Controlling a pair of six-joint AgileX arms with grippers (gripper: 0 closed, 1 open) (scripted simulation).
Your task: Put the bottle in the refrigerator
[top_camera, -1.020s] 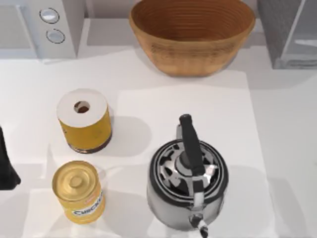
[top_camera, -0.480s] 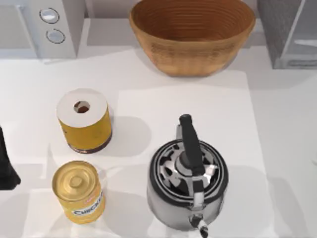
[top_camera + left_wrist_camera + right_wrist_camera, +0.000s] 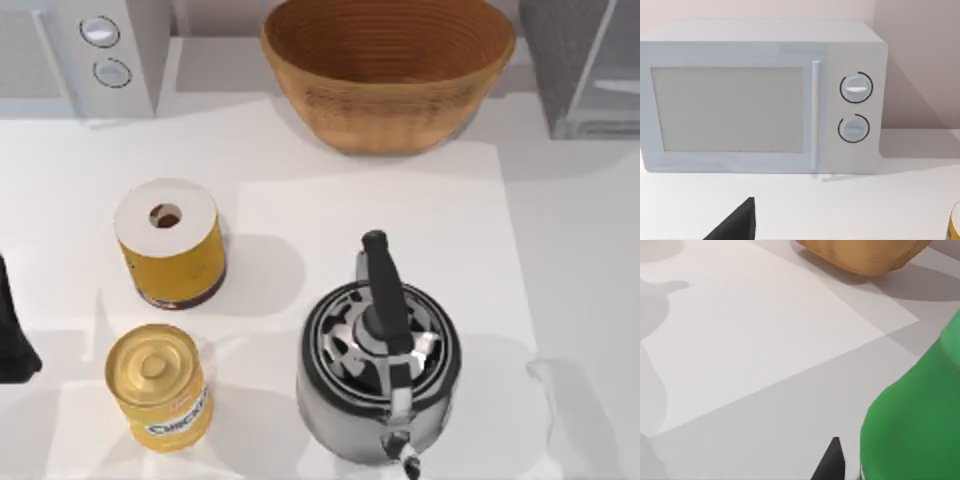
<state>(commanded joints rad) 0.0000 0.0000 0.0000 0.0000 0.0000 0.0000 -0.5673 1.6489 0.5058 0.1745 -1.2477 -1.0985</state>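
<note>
The bottle (image 3: 912,415) shows in the right wrist view as a smooth, bright green, rounded body, cut off by the frame so that no cap or label can be made out; it sits just beside a dark tip of the right tool (image 3: 830,462), and whether that tool is open or closed on it cannot be told. Beyond it lies the white counter (image 3: 755,340) with the underside of the woven basket (image 3: 865,255). In the top view the refrigerator (image 3: 580,65) stands at about 1 o'clock, with dark grey speckled sides and a pale glassy front panel. The basket (image 3: 388,70) is at 12 o'clock, the white microwave (image 3: 85,55) with two round knobs at 11 o'clock. A metal kettle (image 3: 378,365) with a black handle stands near 5 o'clock (spout toward 6), a yellow paper-topped canister (image 3: 170,245) at 9 o'clock and a yellow lidded can (image 3: 160,388) at 8 o'clock. The left arm (image 3: 12,330) is parked at the counter's left edge; its tool's opening cannot be told.
</note>
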